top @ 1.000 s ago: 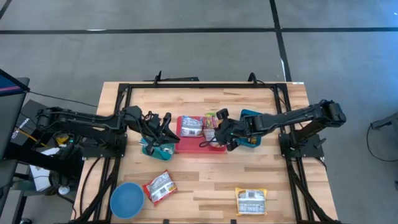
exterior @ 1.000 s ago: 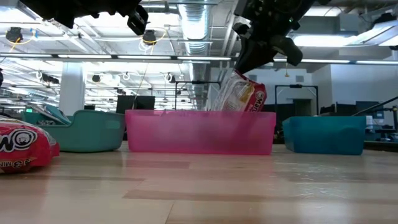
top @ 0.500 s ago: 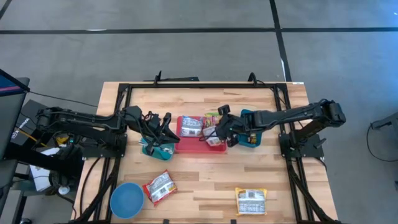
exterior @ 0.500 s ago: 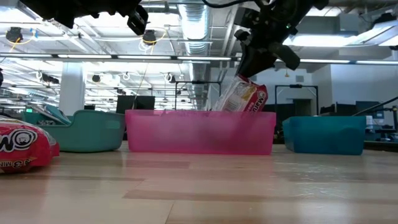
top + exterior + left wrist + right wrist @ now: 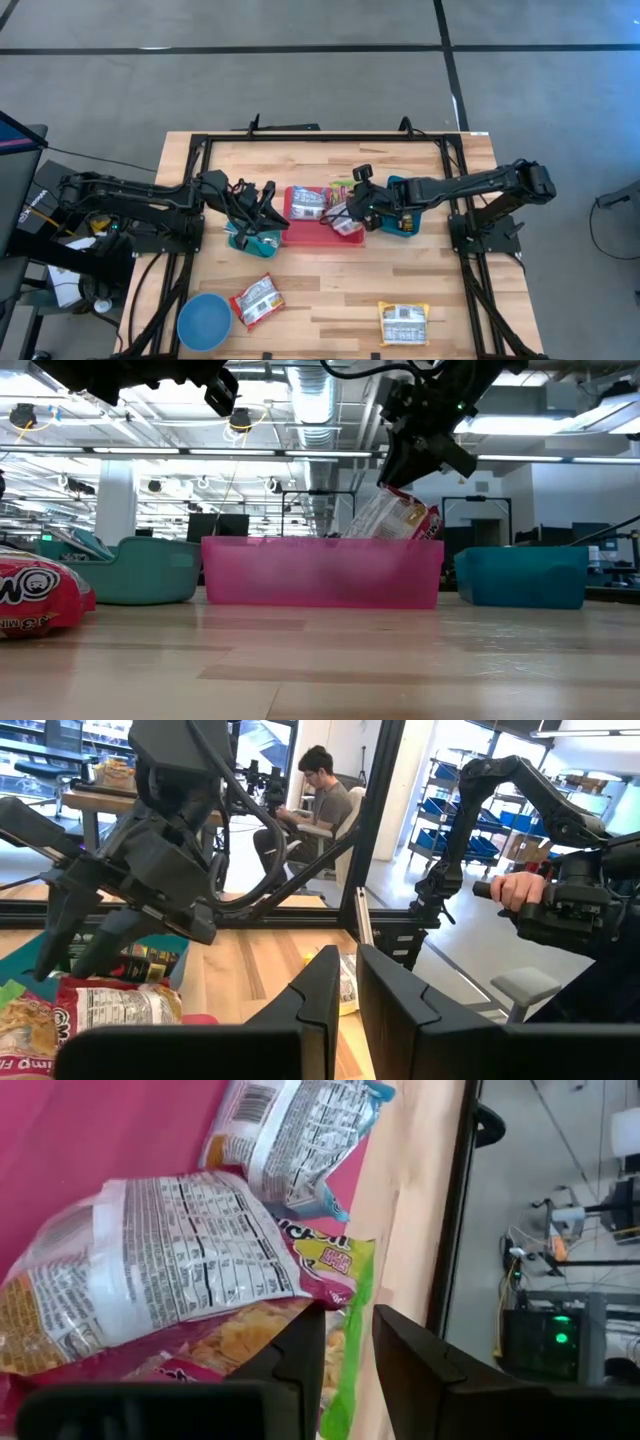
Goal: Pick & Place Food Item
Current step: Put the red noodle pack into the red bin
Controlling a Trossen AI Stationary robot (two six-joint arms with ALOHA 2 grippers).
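Right end effector (image 5: 352,211) lowered, snack packet (image 5: 397,520) tilted

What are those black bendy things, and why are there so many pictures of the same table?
Those are two robot arms, each ending in a two-finger claw called a gripper. One camera looks straight down from above, one sits low at table height, and one rides on each arm's wrist. On the wooden table sit a pink bin, two teal bins, a blue bowl and some loose snack packs. The right gripper is over the pink bin, having just let go of a snack bag that lies tilted in it. The left gripper waits, fingers nearly closed and empty, over a teal bin. There are people in the room behind.
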